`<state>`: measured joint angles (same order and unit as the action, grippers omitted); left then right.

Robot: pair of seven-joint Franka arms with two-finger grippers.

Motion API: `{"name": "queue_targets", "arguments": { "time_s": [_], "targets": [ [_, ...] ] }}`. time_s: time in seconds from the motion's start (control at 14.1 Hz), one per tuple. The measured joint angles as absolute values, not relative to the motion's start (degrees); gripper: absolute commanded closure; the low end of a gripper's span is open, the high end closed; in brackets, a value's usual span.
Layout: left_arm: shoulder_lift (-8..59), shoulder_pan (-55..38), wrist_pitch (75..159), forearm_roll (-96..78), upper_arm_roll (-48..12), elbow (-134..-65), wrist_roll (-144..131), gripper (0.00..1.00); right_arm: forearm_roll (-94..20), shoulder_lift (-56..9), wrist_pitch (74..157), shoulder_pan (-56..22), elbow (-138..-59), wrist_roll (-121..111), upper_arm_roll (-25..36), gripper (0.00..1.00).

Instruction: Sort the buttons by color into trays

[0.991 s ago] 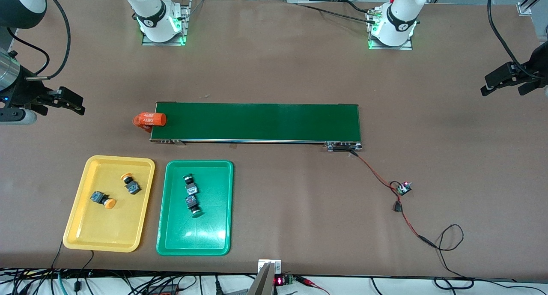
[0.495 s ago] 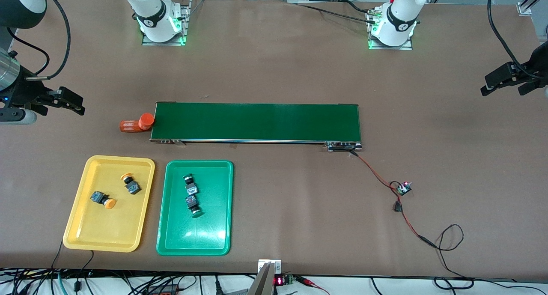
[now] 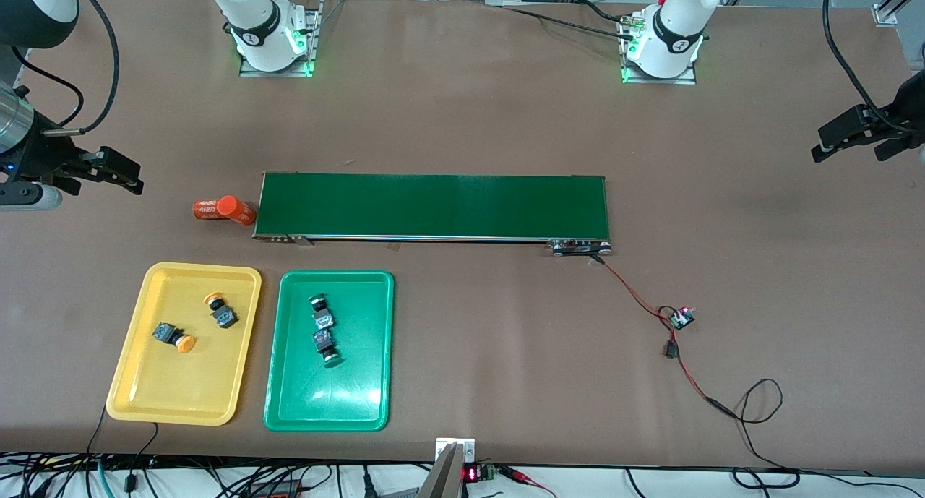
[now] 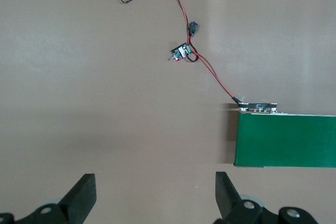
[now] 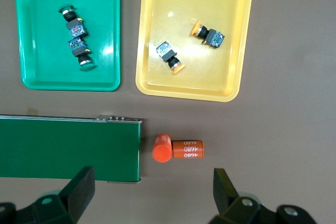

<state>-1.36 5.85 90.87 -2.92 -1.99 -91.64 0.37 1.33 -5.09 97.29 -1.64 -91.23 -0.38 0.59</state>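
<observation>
On the desk [image 3: 462,108] we find two yellow-capped buttons [image 3: 220,310] lying in the glossy yellow tray [image 3: 130,389] and two green-capped buttons [image 3: 323,329] in the matching green tray [image 3: 289,411], so the sort looks finished. We judge these buttons light and rigid, with smooth round caps that could slip, so their blocky black bodies are the better place to grip. Our left gripper [image 4: 155,195] hangs over bare desk by the belt [image 3: 433,205] end and our right gripper [image 5: 154,190] over an orange cylinder [image 5: 178,148], both waiting with fingers wide and empty.
</observation>
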Motion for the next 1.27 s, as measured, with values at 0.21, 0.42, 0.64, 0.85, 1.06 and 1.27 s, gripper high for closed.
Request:
{"name": "queue_targets", "arguments": {
  "time_s": [0.21, 0.42, 0.64, 0.85, 1.06, 1.27],
  "targets": [
    [-1.36, 5.85, 90.87, -2.92, -1.99, -91.64, 0.37, 0.0, 1.33, -5.09, 97.32, -1.64, -91.23, -0.38, 0.59, 0.0],
    [-1.36, 5.85, 90.87, -2.92, -1.99, -91.64, 0.37, 0.0, 1.33, -5.09, 97.53, -1.64, -91.23, -0.38, 0.59, 0.0],
    [-1.36, 5.87, 90.88, -2.92, -1.97, -91.64, 0.37, 0.0, 1.33, -5.09, 97.58, -1.64, -91.23, -0.38, 0.59, 0.0],
    [-1.36, 5.87, 90.88, -2.92, -1.98, -91.64, 0.38, 0.0, 1.33, -5.09, 97.59, -1.64, -91.23, -0.38, 0.59, 0.0],
    [-1.38, 5.83, 90.87, -2.91, -2.42, -91.64, 0.38, 0.0, 1.33, -5.09, 97.59, -1.64, -91.23, -0.38, 0.59, 0.0],
    [-1.45, 5.72, 90.75, -2.91, -2.85, -91.64, 0.38, 0.0, 1.33, -5.1, 97.6, -1.64, -91.23, -0.38, 0.59, 0.0]
  ]
}}
